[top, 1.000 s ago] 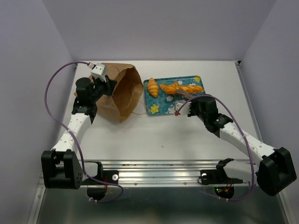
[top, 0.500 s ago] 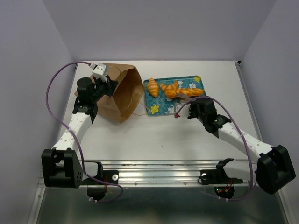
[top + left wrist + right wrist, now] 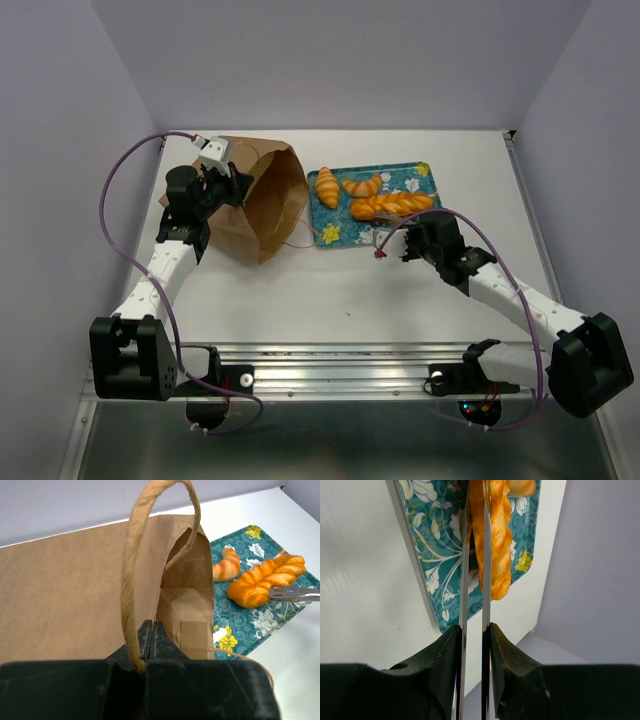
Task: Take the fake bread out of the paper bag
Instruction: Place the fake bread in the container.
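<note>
The brown paper bag (image 3: 262, 198) lies on its side with its mouth toward the teal floral tray (image 3: 335, 233). My left gripper (image 3: 226, 182) is shut on the bag's string handle (image 3: 132, 570); the jaws (image 3: 152, 630) are pressed together. Two croissants (image 3: 327, 187) (image 3: 362, 185) and the braided loaf (image 3: 393, 205) lie on the tray. My right gripper (image 3: 400, 240) is shut on thin metal tongs (image 3: 465, 555), whose tips reach beside the loaf (image 3: 495, 545). The round bun is not in view.
A second string handle (image 3: 295, 238) trails on the table between bag and tray. The tray's near edge (image 3: 437, 615) lies just ahead of my right fingers. Purple walls close in the table at the back and both sides.
The braided loaf has moved nearer on the tray and lies against the tongs' tips. My right gripper has drawn back and slightly left. The left gripper and bag have stayed put.
</note>
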{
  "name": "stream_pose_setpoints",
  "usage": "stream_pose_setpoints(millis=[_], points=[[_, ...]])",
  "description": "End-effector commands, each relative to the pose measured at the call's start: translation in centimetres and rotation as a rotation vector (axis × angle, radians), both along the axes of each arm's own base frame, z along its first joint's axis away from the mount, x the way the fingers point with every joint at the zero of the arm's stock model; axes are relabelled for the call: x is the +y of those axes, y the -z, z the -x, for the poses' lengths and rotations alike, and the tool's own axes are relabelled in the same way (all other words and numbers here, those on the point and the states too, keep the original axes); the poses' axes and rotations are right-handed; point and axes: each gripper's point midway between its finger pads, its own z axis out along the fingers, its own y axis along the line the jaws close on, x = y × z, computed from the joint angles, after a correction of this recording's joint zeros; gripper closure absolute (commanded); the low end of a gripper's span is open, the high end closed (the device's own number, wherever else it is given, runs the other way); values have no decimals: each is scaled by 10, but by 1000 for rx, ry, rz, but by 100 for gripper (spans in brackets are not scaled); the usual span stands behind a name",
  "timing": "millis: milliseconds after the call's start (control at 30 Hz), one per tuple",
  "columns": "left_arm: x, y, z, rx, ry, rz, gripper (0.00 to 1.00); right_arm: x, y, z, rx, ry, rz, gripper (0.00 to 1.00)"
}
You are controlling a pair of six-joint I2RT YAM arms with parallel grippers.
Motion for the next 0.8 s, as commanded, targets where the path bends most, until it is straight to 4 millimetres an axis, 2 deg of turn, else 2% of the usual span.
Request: stream_pose_setpoints(millis=[0,100,367,533,767], points=[[-2,-32,1,-94,8,0,100,5,5,14,72,-52,-14,79],[-1,-32,1,-105,9,-21,100,6,5,19,106,-60,-21,69],[-3,-24,4,-82,29,-36,100,6,1,20,110,-61,-15,57],[-19,-17,16,-86,148,-71,100,7,-3,20,103,-62,-25,55],[-54,-7,43,-116,409,-170,100,18,-21,22,119,-86,-89,55]])
